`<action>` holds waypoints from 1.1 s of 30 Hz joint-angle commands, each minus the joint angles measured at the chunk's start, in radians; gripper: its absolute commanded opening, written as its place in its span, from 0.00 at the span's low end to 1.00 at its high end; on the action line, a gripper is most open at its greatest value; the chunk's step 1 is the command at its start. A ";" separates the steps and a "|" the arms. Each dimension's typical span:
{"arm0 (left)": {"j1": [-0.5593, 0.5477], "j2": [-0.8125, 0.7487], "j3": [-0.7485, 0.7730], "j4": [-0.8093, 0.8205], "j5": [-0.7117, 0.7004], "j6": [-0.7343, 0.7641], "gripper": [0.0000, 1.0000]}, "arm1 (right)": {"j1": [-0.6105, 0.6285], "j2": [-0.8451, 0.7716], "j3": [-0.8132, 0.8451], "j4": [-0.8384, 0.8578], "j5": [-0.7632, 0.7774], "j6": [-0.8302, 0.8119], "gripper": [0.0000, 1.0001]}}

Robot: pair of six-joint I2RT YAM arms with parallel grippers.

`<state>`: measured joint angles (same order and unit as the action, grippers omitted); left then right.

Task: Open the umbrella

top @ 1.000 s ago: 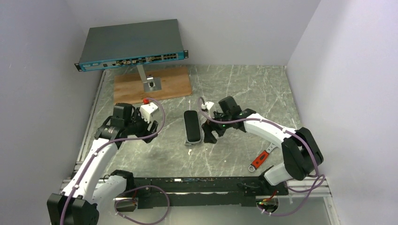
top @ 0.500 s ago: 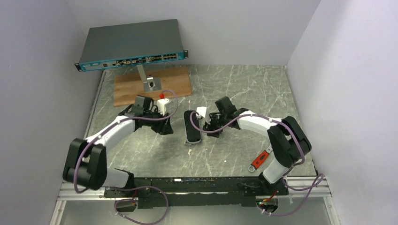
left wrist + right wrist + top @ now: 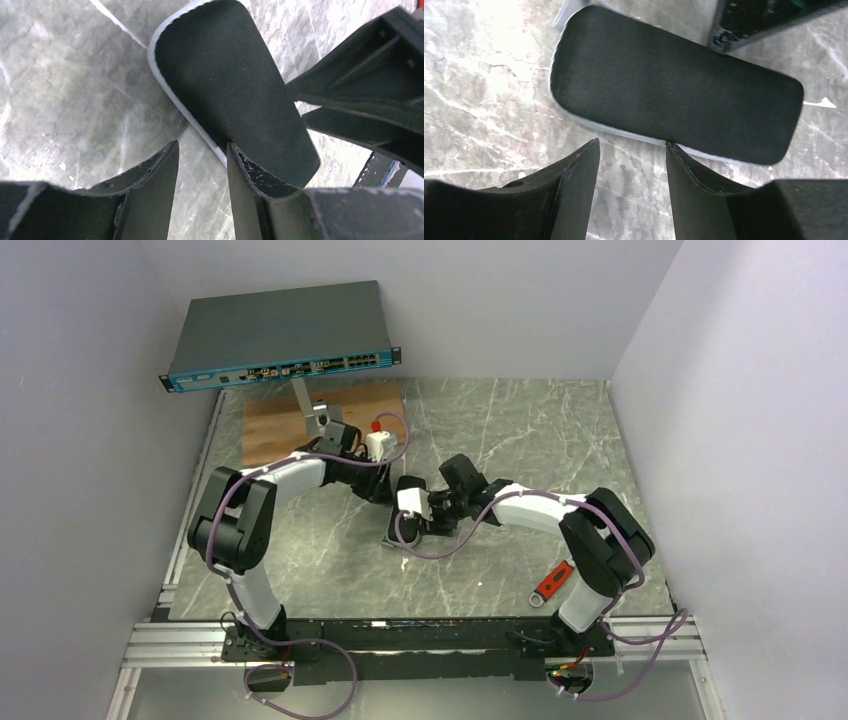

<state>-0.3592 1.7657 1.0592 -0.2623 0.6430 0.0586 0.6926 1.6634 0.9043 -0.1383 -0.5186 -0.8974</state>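
At the far left, a network switch sits raised on a stand over a wooden board on the marble-patterned table. The left arm reaches in toward the middle. The left end effector is released, its two dark fingers apart with only bare table between them; one fingertip is at the pale rim of the umbrella. The umbrella lies folded flat in the middle of the table, a black oblong with a pale edge, between the two arms. The right end effector is likewise released and holds nothing, one fingertip meeting the umbrella's near edge. Well apart to the right lies a red-handled tool.
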 commanded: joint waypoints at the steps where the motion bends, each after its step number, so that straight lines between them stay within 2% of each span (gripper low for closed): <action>1: -0.045 0.032 0.061 0.041 0.078 0.001 0.46 | 0.038 -0.009 -0.004 0.040 -0.069 -0.042 0.54; 10: -0.089 0.052 0.061 0.046 0.115 -0.005 0.46 | 0.105 -0.130 -0.105 0.006 -0.090 0.026 0.55; 13: -0.052 -0.012 0.018 0.083 0.114 -0.019 0.52 | 0.102 -0.194 -0.120 -0.027 -0.088 0.043 0.57; 16: 0.029 -0.141 -0.082 0.189 0.152 -0.050 0.65 | 0.070 -0.256 -0.097 -0.079 -0.104 0.029 0.60; 18: 0.073 -0.250 -0.150 0.230 0.144 -0.007 0.74 | 0.044 -0.277 -0.063 -0.133 -0.125 0.000 0.63; 20: 0.108 -0.366 -0.223 0.253 0.153 0.081 0.81 | 0.003 -0.272 -0.015 -0.187 -0.152 -0.040 0.68; 22: 0.124 -0.488 -0.290 0.224 0.166 0.246 0.83 | -0.040 -0.239 0.047 -0.242 -0.175 -0.096 0.74; 28: 0.124 -0.715 -0.424 -0.105 0.268 0.887 0.80 | -0.113 -0.052 0.244 -0.478 -0.209 -0.343 0.91; 33: 0.019 -0.715 -0.480 -0.167 0.202 1.023 0.70 | -0.140 0.076 0.367 -0.620 -0.236 -0.488 0.94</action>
<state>-0.2642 1.0260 0.6090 -0.3027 0.8371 0.8154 0.5690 1.6680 1.1809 -0.5694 -0.6743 -1.2030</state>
